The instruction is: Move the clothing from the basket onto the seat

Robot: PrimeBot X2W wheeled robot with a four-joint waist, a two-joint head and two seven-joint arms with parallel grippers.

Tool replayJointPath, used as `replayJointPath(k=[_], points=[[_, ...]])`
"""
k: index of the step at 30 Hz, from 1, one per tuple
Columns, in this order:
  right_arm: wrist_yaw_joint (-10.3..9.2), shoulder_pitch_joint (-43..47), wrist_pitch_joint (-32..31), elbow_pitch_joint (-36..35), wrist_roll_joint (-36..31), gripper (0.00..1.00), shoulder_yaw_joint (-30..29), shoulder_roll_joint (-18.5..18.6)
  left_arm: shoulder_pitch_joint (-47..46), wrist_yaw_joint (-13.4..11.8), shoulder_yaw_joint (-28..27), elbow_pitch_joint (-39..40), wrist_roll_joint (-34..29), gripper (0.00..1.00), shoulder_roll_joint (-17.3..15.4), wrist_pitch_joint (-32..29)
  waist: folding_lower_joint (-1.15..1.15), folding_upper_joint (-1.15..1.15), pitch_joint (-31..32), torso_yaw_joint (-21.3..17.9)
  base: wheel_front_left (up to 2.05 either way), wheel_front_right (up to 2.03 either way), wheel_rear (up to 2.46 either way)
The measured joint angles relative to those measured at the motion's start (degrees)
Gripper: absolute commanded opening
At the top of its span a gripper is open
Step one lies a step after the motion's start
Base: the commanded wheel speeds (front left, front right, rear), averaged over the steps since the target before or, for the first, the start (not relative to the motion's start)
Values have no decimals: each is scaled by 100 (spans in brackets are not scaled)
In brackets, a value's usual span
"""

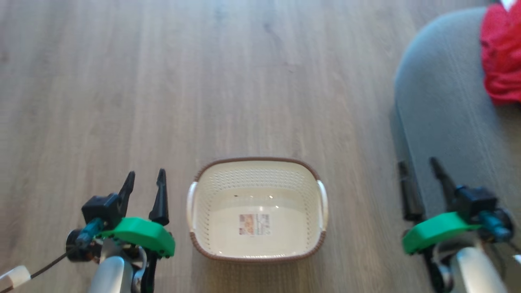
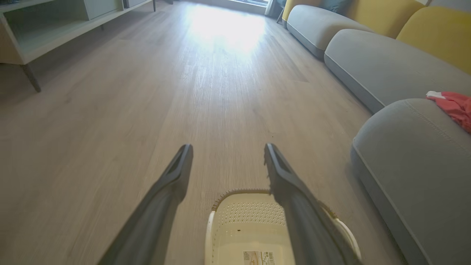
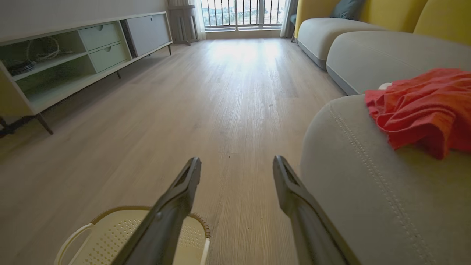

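Note:
The cream basket with a brown rim stands on the wood floor between my arms, holding nothing but the paper label on its bottom; it also shows as the basket and the basket. The red clothing lies bunched on the grey seat at the right, seen too as clothing and clothing on the seat. My left gripper hovers open just left of the basket. My right gripper hangs open by the seat's near edge. Both hold nothing.
More grey and yellow sofa cushions run along the right. A low pale shelf unit with drawers lines the left wall. Wide wood floor stretches ahead toward a bright window.

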State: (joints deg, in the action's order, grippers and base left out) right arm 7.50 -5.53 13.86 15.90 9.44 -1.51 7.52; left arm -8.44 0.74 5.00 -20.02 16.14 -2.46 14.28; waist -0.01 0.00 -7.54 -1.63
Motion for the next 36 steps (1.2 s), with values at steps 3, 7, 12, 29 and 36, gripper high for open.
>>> replayJointPath(k=[3, 7, 12, 29, 36], points=[[1, 20, 32, 244, -304, 100, 73, -266, 39, 10, -135, -174, -66, 100, 0, 0, 0, 0, 140, 264, 0, 0, 0], [1, 60, 34, 248, -546, 100, 48, -376, 72, 115, -178, -307, -66, 100, 3, 0, 0, 0, 286, 512, 0, 0, 0], [1, 91, 35, 169, -659, 100, 47, -411, 76, 162, -175, -333, -48, 100, 2, 0, 0, 0, 379, 592, 0, 0, 0], [1, 244, 35, 176, -668, 100, 16, -448, 129, 281, -124, -330, 0, 100, 4, 0, 0, 0, 499, 219, 0, 0, 0], [1, 542, -30, 647, -536, 0, 14, -453, 469, 285, -131, -726, 101, 0, 30, -85, 0, 0, 519, 200, 0, 0, 0]])
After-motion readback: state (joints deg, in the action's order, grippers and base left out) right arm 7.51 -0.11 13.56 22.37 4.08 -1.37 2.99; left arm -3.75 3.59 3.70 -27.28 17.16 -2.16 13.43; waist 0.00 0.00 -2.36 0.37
